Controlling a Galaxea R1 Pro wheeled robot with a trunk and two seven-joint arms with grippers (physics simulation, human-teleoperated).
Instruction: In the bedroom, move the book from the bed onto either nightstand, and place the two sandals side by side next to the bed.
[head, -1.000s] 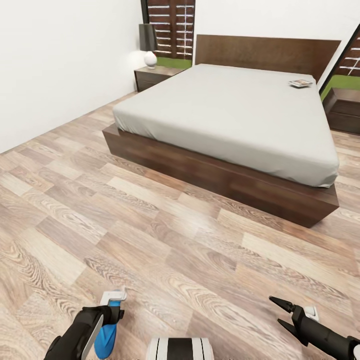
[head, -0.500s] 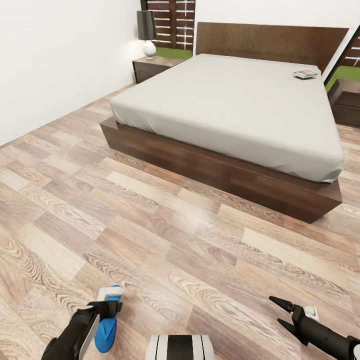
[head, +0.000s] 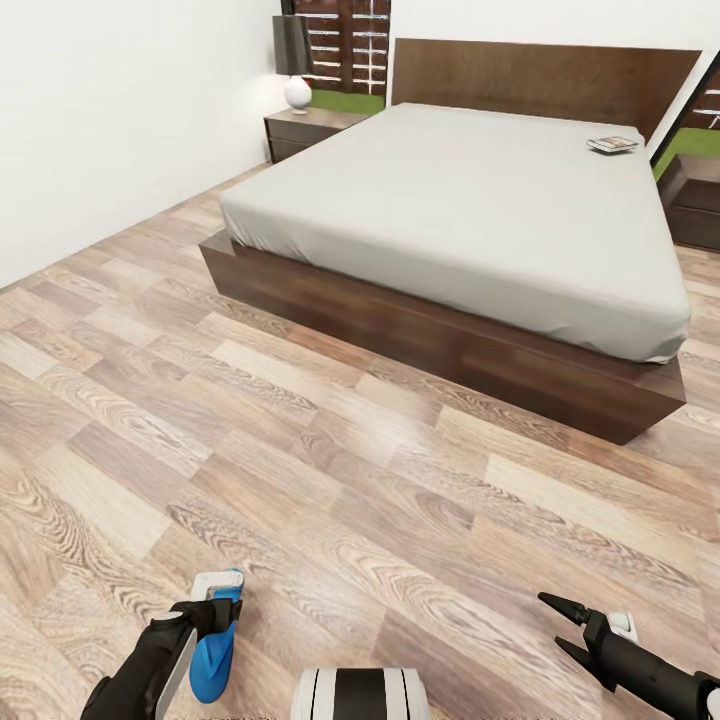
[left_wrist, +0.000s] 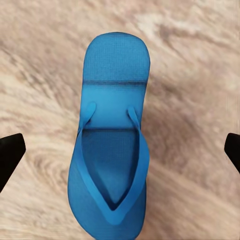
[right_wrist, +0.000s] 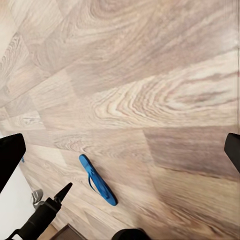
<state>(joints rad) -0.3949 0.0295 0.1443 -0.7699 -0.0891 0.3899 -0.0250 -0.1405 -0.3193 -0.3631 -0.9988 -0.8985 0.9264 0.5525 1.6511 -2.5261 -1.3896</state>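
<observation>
Spread wide, the left gripper (left_wrist: 120, 150) was held directly over a bright blue flat thin-soled sandal (left_wrist: 112, 145) at the head view's lower left, apparently for grasping, untouched.

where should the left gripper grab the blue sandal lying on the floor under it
Probably across the sole's narrow width, coming straight down. The left wrist view shows the sandal lying flat, straps up, lengthwise between the wide-open fingers, so closing pinches its two long edges. The sole looks thin on the wood floor, so the tips must drop very low. Hooking the strap's V is an alternative.
</observation>
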